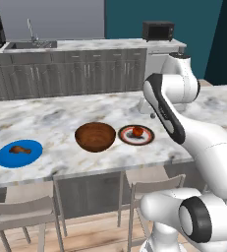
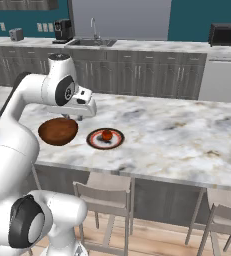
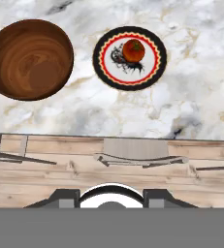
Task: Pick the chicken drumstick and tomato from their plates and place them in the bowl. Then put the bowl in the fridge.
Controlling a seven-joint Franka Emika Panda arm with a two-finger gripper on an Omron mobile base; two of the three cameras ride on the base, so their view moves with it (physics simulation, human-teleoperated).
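Nothing is in my grasp yet, so I judge this to be the start of the first pick, with both foods on their plates and the bowl empty. My gripper [image 3: 111,196] hangs above the near edge of the counter [image 3: 133,114], looking straight down; just the dark tips show at the bottom of the hand view, set apart with a gap between them, holding nothing. Directly below lies pale wooden floor and the grey seat of a stool [image 3: 133,150]. Past the edge, the counter is glossy marble, white veined with grey. On it sits the bowl [image 3: 30,59], deep, round, wood-grained with a shiny reddish inside. Just beside it is the small plate [image 3: 152,72], flat, dark-rimmed, pale in the centre, bearing the tomato [image 3: 133,51], a smooth red-orange ball that I expect could roll under a careless pinch. Well apart on the bowl's other side, the blue plate [image 1: 7,158] carries the drumstick [image 1: 18,149], a lumpy brown piece. The tomato is nearer, so the next move likely calls for reaching forward and descending with fingers straddling it. Farther back run grey cabinets [image 1: 61,74].
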